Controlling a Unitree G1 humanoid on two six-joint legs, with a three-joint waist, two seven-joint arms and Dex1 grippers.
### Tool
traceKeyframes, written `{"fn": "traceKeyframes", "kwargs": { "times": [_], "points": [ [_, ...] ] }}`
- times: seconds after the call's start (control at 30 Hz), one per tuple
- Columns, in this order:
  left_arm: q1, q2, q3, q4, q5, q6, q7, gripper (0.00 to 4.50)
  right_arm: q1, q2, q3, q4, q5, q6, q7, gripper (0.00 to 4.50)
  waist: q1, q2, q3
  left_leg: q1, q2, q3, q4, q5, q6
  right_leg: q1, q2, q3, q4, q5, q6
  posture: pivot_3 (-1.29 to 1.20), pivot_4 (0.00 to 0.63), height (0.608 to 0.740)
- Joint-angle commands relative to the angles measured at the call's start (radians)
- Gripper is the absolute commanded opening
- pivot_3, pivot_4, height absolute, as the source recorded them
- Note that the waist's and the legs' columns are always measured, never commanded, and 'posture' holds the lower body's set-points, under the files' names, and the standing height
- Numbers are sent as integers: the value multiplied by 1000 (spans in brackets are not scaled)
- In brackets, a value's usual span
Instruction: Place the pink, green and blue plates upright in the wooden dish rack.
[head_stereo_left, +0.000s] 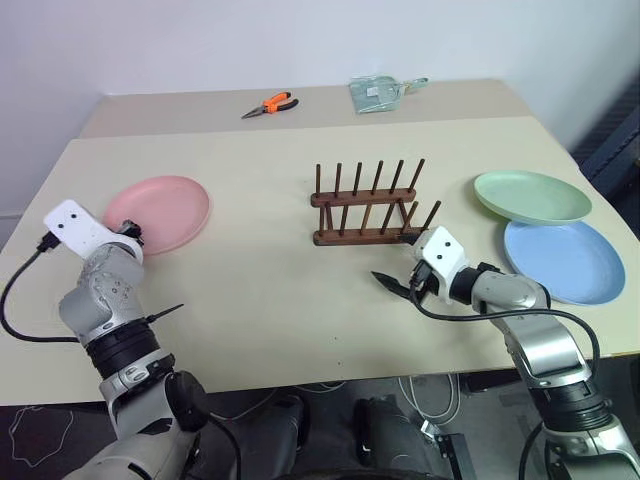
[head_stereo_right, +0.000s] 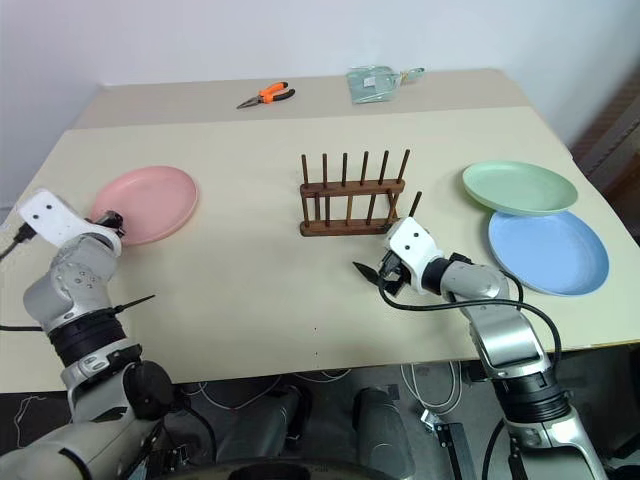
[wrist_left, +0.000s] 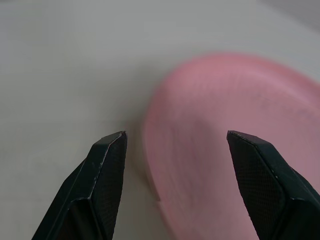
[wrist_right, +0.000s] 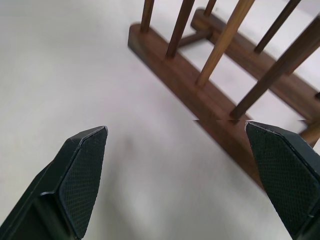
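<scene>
From the head camera I see the wooden rack (head_stereo_left: 367, 205) empty at mid-table, the pink plate (head_stereo_left: 159, 212) flat on the table (head_stereo_left: 260, 290) to my left, and the green plate (head_stereo_left: 531, 196) resting on the far rim of the blue plate (head_stereo_left: 563, 259) to my right. My left gripper (head_stereo_left: 130, 236) sits at the pink plate's near edge; my right gripper (head_stereo_left: 396, 283) hangs just in front of the rack, holding nothing.

In the left wrist view the fingers (wrist_left: 102, 175) stand wide apart and empty, with the pink rim running between them. I judge I should straddle that rim squarely and pinch well in from the lip so the plate won't swing when tipped upright.

In the right wrist view the jaws gape fully, and the rack's near rail (wrist_right: 200, 105) lies just ahead, ready for steadying.
</scene>
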Motion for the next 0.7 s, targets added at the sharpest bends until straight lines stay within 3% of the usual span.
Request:
{"fn": "traceKeyframes", "kwargs": {
  "times": [0.03,0.1,0.27,0.4,0.53,0.7],
  "points": [
    [-40,-24,77,-5,-103,36,37,3016,-12,4,-3,-10,-13,-29,-19,4500,-2,-1,0,0,0,0,0,0,0,0,0,0,0,0,0,0,150,729],
    [-51,-33,108,8,-143,47,58,2409,-3,3,0,-13,-18,-36,-23,4500,-3,-1,0,0,0,0,0,0,0,0,0,0,0,0,0,0,150,729],
    [-63,-28,119,44,-177,31,108,18,14,1,-11,-17,-40,-56,-53,4500,-1,-1,0,0,0,0,-1,0,-1,0,0,0,0,0,0,0,150,729],
    [-61,-9,30,29,-187,-2,30,18,-4,3,-42,-24,-25,-34,-68,4500,-1,-1,-1,0,0,0,0,0,-1,0,0,0,0,0,0,0,150,729],
    [-60,27,-204,-90,-150,-79,-154,18,-65,-35,-29,-84,-66,-68,-56,4500,-2,-2,0,0,-1,0,0,0,-1,0,0,0,0,0,0,0,150,729],
    [-162,1,-406,-215,-154,-88,-226,18,-248,-36,72,-123,-163,-149,-37,4500,-7,-2,0,-1,0,1,-1,1,-1,-1,0,1,0,0,0,0,150,729]
  ]
}}
